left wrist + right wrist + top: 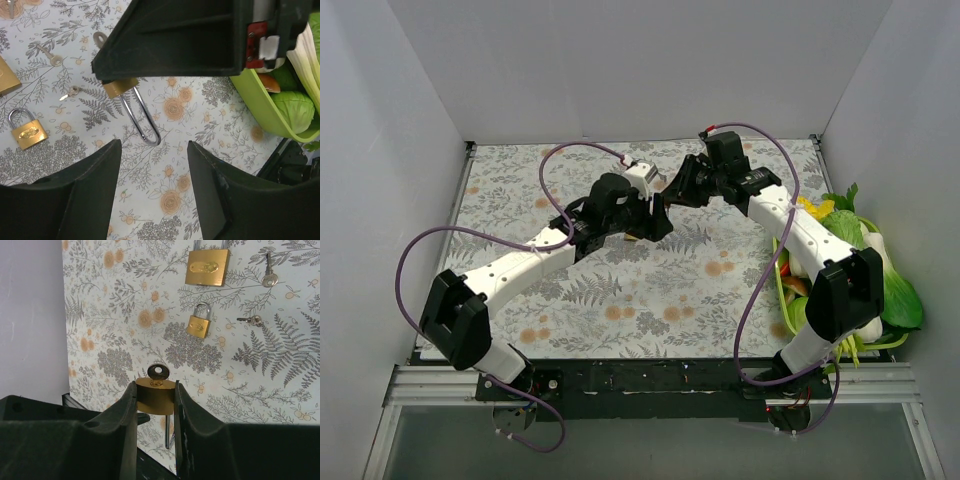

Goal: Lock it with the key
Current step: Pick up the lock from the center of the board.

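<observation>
1. The right end effector is clenched on a long-shackled brass padlock, holding it over the floral counter;
2. the key sits in that padlock's keyhole, only its round head showing;
3. the left end effector is spread wide, grasping nothing, just beside the held padlock;
4. a large padlock, a small padlock, a loose key and a smaller key lie on the counter.

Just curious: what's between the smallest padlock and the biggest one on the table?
Nothing; the right wrist view shows only bare flowered cloth between the smallest padlock and the biggest padlock.
</observation>
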Available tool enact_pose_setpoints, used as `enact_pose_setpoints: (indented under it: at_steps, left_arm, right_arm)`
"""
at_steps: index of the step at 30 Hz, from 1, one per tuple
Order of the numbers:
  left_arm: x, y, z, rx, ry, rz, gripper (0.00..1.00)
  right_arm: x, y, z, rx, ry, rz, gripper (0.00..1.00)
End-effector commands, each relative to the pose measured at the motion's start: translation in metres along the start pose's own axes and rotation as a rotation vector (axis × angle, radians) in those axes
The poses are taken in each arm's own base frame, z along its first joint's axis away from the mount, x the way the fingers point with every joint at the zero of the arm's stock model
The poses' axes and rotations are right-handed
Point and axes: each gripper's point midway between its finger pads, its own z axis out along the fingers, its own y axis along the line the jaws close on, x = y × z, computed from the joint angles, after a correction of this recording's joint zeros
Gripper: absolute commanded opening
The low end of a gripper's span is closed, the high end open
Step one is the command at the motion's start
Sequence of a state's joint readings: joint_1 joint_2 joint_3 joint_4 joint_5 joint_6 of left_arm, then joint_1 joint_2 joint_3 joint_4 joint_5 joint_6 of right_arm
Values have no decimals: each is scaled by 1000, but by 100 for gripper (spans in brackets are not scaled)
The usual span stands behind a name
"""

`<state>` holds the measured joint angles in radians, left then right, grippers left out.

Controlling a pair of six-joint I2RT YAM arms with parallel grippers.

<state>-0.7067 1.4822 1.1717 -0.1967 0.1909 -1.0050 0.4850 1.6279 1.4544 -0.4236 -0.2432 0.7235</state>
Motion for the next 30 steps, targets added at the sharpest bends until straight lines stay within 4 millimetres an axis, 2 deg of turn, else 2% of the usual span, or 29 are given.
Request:
enact_pose_setpoints:
  at_steps: [1,9,15,22,30]
  left_arm:
    - [-30,-13,2,-34,-98,63,53]
    - [-12,-1,16,-96,-52,70,44]
    - [-10,0,20,-102,-55,63,42]
    - [-3,-2,24,-100,-40,72,31]
    - [2,-5,32,-161,-43,143,27]
  right_arm:
    - [-2,5,-7,-6,-26,15,1]
    - [-4,7,-7,-8,-28,17,1]
    - [0,6,-4,-10,-19,19,1]
    - [3,8,-4,-12,-17,24,1]
    - [6,4,2,24,-8,45,1]
